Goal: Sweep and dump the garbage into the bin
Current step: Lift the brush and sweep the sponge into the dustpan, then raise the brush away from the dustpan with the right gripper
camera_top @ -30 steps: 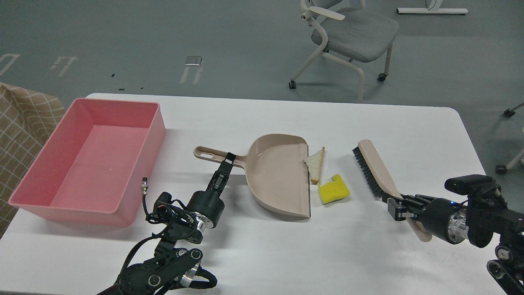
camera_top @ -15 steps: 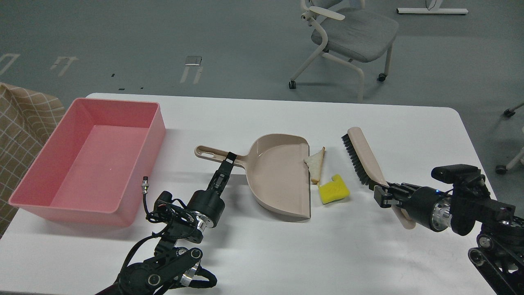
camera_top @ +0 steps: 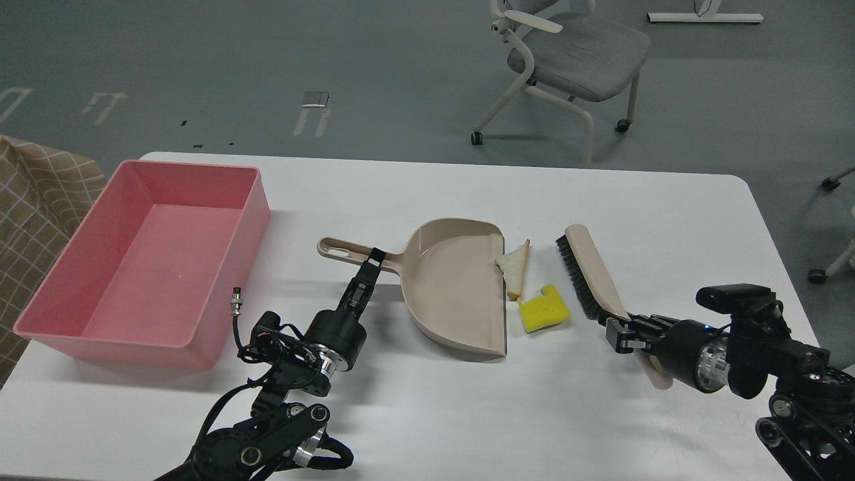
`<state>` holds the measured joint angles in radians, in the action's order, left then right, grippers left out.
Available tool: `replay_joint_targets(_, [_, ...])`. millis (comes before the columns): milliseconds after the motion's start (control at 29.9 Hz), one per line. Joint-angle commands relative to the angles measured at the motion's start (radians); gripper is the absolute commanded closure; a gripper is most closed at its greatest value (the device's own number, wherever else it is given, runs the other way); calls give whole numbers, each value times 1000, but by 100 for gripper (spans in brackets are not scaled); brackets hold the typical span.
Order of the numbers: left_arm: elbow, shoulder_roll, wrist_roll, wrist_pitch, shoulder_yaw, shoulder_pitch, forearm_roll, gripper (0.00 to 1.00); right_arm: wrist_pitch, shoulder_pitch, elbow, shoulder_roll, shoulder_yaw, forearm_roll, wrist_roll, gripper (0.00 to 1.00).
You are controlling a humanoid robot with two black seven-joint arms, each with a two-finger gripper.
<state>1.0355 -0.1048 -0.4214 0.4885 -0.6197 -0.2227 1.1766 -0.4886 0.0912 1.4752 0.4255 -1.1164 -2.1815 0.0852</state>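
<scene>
A beige dustpan [camera_top: 454, 280] lies mid-table, its open edge facing right. My left gripper [camera_top: 374, 259] is shut on the dustpan's handle [camera_top: 344, 249]. A white bread slice [camera_top: 514, 266] with brown crust lies at the pan's lip. A yellow sponge block [camera_top: 544, 308] lies just right of the lip. My right gripper [camera_top: 618, 332] is shut on the handle of a beige brush [camera_top: 591, 274] with black bristles, which stands just right of the sponge. The pink bin [camera_top: 143, 257] sits at the table's left and holds nothing.
The white table [camera_top: 467, 401] ends close to the bin's left side. A checked cloth [camera_top: 33, 200] hangs at the far left. A grey office chair [camera_top: 568, 60] stands on the floor beyond the table.
My right gripper has carried the brush left, toward the sponge and bread. The left arm, dustpan, bread and sponge have not moved.
</scene>
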Motion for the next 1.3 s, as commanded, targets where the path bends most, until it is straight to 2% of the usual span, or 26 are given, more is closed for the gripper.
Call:
replay_joint_targets(0, [0, 2, 1, 0, 0, -1, 0, 82, 0, 7, 2, -34, 21, 0, -16, 79])
replay_joint_targets(368, [5, 4, 0, 0, 0, 0, 0, 82, 0, 74, -21, -201, 70, 0, -51, 79])
replay_joint_targets(668, [11, 4, 1, 0, 0, 3, 0, 82, 0, 142, -41, -426, 63, 0, -78, 79])
replay_joint_targets(902, [12, 4, 1, 0, 0, 0, 0, 86, 0, 193, -10, -426, 0, 0, -76, 79])
replay_joint_targets(969, [12, 4, 1, 0, 0, 0, 0, 95, 0, 193, 23, -383, -46, 0, -70, 79])
replay_joint_targets(1270, [11, 4, 13, 0, 0, -10, -8, 100, 0, 173, 88, -209, -92, 0, -64, 79])
